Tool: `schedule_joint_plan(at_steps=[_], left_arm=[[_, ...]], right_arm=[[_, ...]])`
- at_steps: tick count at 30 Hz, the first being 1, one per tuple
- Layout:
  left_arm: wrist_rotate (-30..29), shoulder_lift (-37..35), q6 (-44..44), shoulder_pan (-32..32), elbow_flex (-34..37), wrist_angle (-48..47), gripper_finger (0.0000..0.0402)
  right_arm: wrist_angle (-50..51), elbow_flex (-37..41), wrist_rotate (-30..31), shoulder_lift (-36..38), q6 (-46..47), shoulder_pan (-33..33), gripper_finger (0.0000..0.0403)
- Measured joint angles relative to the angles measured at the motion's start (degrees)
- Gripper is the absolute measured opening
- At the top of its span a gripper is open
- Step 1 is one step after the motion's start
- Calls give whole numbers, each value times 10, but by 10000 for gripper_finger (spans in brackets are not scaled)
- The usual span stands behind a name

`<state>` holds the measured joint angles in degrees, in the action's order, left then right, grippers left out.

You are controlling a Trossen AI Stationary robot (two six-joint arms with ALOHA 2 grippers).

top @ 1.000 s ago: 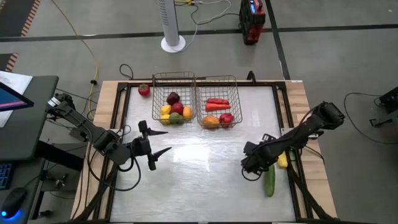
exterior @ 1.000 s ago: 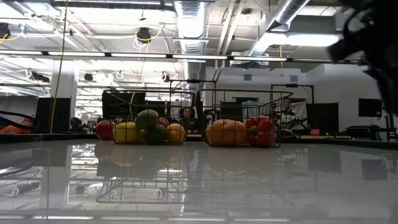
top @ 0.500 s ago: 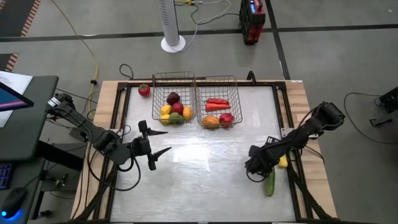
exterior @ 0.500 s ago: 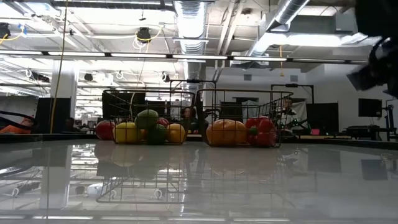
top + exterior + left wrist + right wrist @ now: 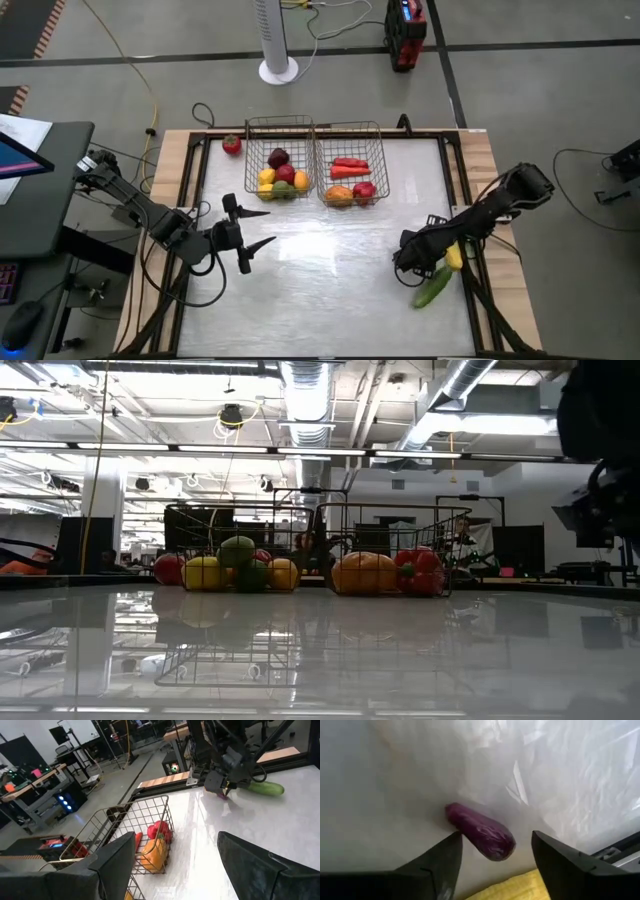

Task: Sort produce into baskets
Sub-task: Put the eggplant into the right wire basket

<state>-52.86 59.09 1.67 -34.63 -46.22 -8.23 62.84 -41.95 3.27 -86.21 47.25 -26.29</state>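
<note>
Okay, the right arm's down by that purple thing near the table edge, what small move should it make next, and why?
Probably ease the right gripper down a little and close on the purple piece. Its fingers stand open on either side of that piece, which lies loose on the table and not yet gripped, with a yellow piece close beside it.

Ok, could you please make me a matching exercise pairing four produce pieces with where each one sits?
Things:
1 cucumber
2 chili
3 lemon
4 lone red fruit

Places:
A in the left basket
B in the right basket
C on the table beside the left basket
D on the table by the right tool

Pairs: 1-D, 2-B, 3-A, 4-C
</note>
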Motion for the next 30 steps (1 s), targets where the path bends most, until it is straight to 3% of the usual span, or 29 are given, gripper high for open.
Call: schedule_joint_plan(at_steps=[11,17,20,24,30], left_arm=[[0,0,0,0,0,0,270],[0,0,2,0,0,0,270],[0,0,2,0,0,0,270],[0,0,2,0,0,0,270],[0,0,6,0,0,0,270]], right_arm=[[-13,3,-4,0,-33,34,83],[52,-49,6,0,-63,58,56],[125,-102,63,0,-72,73,63],[212,-185,187,0,-69,93,64],[188,-290,377,0,-98,128,65]])
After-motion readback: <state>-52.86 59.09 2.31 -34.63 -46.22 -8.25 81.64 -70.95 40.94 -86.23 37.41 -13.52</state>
